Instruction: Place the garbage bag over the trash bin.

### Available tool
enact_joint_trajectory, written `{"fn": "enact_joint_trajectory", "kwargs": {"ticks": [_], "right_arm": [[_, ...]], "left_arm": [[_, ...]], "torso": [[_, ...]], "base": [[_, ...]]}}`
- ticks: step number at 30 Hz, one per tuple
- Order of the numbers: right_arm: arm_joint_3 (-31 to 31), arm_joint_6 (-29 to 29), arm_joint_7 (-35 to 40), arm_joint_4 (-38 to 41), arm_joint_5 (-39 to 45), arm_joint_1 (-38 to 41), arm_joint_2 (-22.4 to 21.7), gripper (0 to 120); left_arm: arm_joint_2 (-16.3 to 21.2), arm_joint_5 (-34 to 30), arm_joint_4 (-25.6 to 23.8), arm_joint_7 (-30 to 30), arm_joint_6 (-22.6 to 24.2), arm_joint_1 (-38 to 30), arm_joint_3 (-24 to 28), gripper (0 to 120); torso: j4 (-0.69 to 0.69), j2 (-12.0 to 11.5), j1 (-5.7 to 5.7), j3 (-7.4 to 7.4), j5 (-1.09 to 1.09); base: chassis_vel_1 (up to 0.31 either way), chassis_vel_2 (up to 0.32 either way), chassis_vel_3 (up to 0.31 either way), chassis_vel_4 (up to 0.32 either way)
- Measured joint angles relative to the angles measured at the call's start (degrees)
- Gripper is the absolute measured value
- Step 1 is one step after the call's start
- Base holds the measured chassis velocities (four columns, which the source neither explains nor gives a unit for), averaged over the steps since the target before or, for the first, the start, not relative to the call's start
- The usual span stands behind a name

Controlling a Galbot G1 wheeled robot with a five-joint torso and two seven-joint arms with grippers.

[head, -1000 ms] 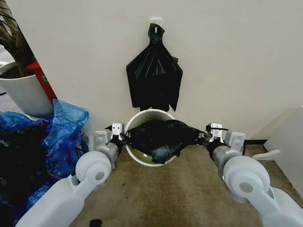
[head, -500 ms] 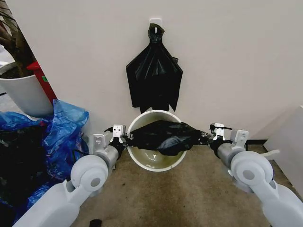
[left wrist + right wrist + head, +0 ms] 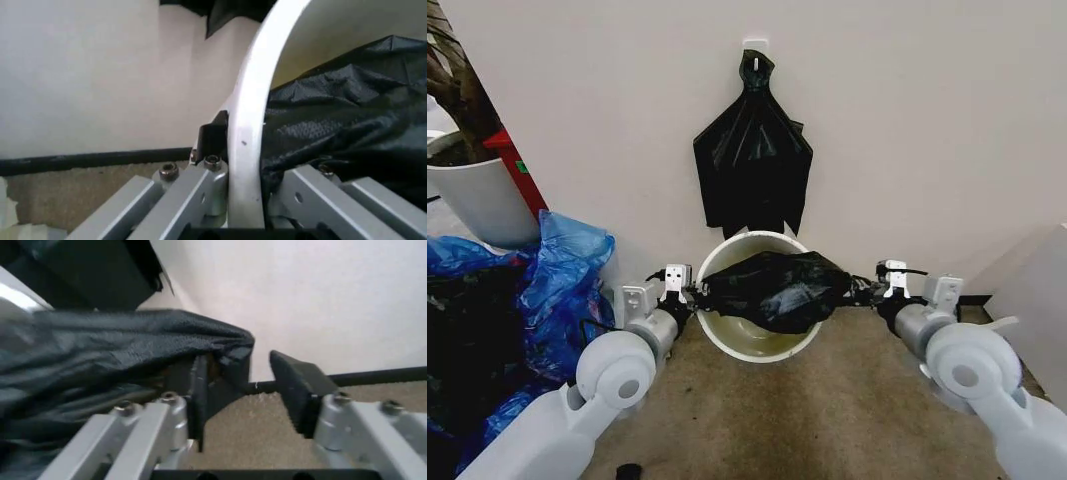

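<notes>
against the wall, on the carpeted floor (image 3: 807, 420), the trash bin (image 3: 727, 345) sits between our two arms, and the garbage bag (image 3: 775, 290) lies stretched across its mouth, bulging in the middle, its ends reaching towards both end effectors.

our left end effector (image 3: 689, 293) is at the bin's left rim. in its wrist view the bin rim (image 3: 250, 125) runs between its fingers (image 3: 213, 137), with bag film bunched on the inner side, so we judge it is straddling rim and plastic together; we cannot tell how firmly it is clenched. our right end effector (image 3: 257, 377) is off the bin's right side, spread open, with the bag's corner (image 3: 220, 347) draped over one finger, not pinched.

from here the risk we see is on the right: nothing clamps that corner, so it could slip off the finger and fall into the bin or recoil towards the left, leaving that rim uncovered. on the left, a pull on rim and film together could tilt the light bin or tear the thin plastic.
</notes>
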Motion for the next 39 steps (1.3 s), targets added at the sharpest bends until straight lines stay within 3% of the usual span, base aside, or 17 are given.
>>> {"fn": "enact_joint_trajectory", "kwargs": {"ticks": [9, 17, 28, 35, 39], "right_arm": [[1.01, 0.51, 11.13, 7.64, 11.18, 0.22, -0.46, 70], [2.31, 1.53, 14.8, 8.78, 19.11, 0.16, 1.06, 97], [-0.75, 9.08, 24.71, 9.48, 34.98, 0.51, 5.67, 100], [-1.44, 16.13, 27.7, 9.44, 39.5, 2.76, 8.18, 100], [-1.92, 16.55, 27.31, 9.4, 39.24, 2.69, 8.25, 100]], "left_arm": [[-1.43, 0.32, 3.4, -2.0, -0.89, -0.97, 0.76, 2], [-1.27, -0.33, 3.62, -2.82, -1.04, -1.12, 0.17, 2], [-2.14, 0.91, 4.2, -3.15, -4.59, -1.77, 1.21, 2], [-1.61, 4.38, 3.65, -0.9, -6.83, -1.29, 1.62, 2], [-1.3, 7.3, 3.68, 0.66, -7.74, -0.68, 1.69, 2]], "torso": [[0.0, 0.0, 0.0, 0.0, 0.0], [0.01, 0.0, 0.0, 0.0, 0.01], [0.0, 0.0, 0.0, 0.0, 0.01], [0.01, 0.0, 0.0, 0.0, 0.0], [0.01, 0.0, 0.0, 0.0, 0.0]], "base": [[0.0, 0.0, 0.0, 0.0], [0.0, 0.0, 0.0, 0.0], [0.0, 0.0, 0.0, 0.0], [0.0, 0.0, 0.0, 0.0], [0.0, 0.0, 0.0, 0.0]]}}
